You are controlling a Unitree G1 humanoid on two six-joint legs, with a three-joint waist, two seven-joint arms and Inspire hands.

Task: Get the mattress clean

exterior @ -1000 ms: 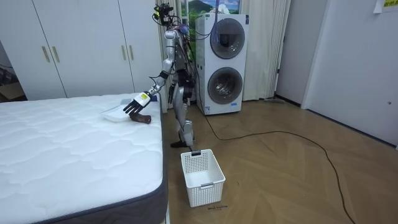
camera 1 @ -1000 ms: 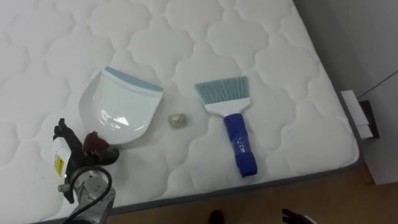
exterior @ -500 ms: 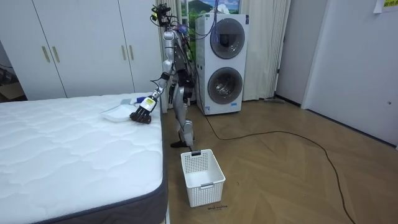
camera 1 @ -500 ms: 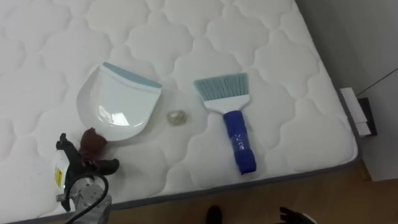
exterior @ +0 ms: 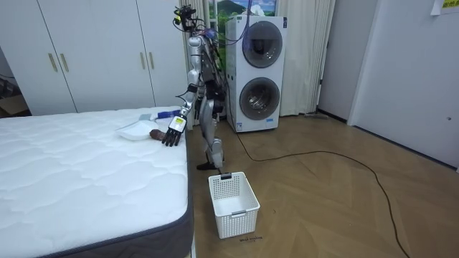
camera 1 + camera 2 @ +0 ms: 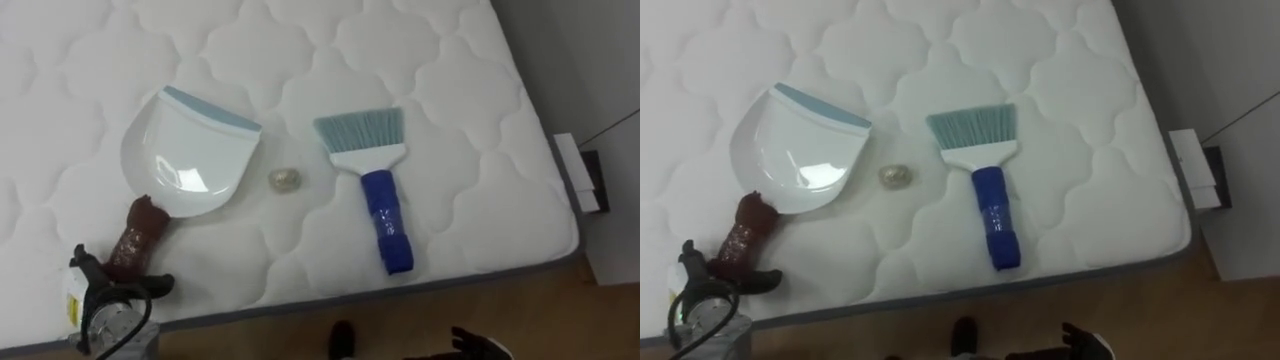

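On the bed (image 6: 480,200), at the corner where your robot stands, the cleaning looks barely begun. The small crumpled scrap (image 6: 285,179) lies loose on the quilted mattress, between the white dustpan (image 6: 190,150) and the brush (image 6: 375,180), close to both and touching neither. The pan's scoop is bare, and the brush lies flat with its pale bristles pointing away from you and its blue handle toward the bed's edge, with no hand on it. By my reading you have every step left: take up pan and brush, sweep the scrap in, and tip it out, probably into the white basket (image 5: 237,208) on the floor beside the bed.

Your left hand (image 6: 95,300) hangs at the mattress edge, just below the end of the dustpan's brown handle (image 6: 135,235). Its fingers (image 6: 88,270) are spread and fairly straight, wrapped round nothing. Whether a fingertip brushes the handle's end I cannot tell.
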